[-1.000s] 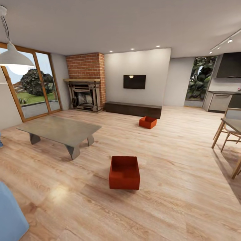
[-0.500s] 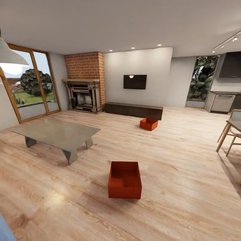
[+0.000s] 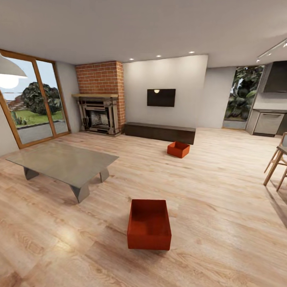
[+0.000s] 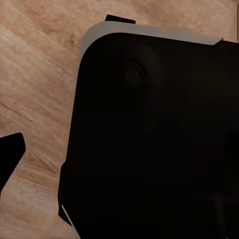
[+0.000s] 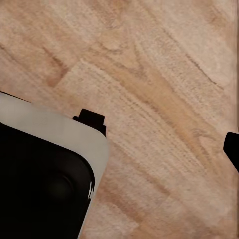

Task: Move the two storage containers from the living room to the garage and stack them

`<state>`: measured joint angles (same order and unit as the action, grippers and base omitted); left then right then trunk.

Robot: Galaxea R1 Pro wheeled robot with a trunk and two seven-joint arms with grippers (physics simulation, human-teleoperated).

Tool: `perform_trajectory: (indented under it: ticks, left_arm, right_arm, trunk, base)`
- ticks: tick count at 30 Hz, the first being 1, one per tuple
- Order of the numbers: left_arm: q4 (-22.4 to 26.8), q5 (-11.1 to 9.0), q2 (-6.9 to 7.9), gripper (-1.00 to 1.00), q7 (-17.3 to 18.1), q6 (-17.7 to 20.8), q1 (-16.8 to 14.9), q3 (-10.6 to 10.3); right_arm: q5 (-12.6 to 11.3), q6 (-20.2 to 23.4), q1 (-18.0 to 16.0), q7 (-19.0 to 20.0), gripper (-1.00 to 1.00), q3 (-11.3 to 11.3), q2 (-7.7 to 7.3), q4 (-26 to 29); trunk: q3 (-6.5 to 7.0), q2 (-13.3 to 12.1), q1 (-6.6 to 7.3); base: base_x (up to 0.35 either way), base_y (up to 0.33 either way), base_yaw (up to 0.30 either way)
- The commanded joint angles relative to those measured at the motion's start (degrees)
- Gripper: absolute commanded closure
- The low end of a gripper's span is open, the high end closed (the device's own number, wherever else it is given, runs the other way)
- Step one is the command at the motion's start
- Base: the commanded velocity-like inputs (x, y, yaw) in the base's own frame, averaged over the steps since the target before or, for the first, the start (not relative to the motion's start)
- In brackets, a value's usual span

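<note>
The nearer bin [image 3: 149,224] sits on the wood-plank floor [image 3: 223,223] straight ahead of the robot, open side up and empty, with one short wall facing the camera. The second bin [image 3: 178,149] lies well beyond it, just in front of the low dark cabinet [image 3: 159,132] under the wall TV [image 3: 161,97], turned at a slight angle.

Both bins are untouched, so the job looks to be at its very start: the approach to the first pickup, with the carry to the garage and the stacking all to come. The next move probably calls for rolling up close to the near bin, squaring to it and lowering the arms to its rim (two opposite walls seem the natural holds).

Both wrist views look down on planks and a dark rounded body with a pale edge, likely the robot's own base; I cannot tell whether either set of fingers is spread or closed.

Room is generous. The grey coffee table [image 3: 63,161] stands off to the left, near the bin but clear of a straight approach; chair legs [image 3: 276,167] edge in at far right. Open floor runs between the two bins.
</note>
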<state>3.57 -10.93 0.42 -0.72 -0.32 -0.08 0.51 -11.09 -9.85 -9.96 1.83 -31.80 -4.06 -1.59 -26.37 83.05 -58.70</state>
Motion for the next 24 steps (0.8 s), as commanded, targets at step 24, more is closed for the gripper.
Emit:
perform_trajectory:
  ticks: [24]
  left_arm:
    - [0.04, -0.32, 0.02, -1.00, -0.07, -0.03, -0.01, 0.02]
  right_arm:
    - [-0.60, -0.34, -0.06, 0.19, -1.00, -0.45, 0.02, -0.17]
  trunk:
    - [-0.05, 0.02, -0.03]
  base:
    - [0.322, 0.000, 0.000]
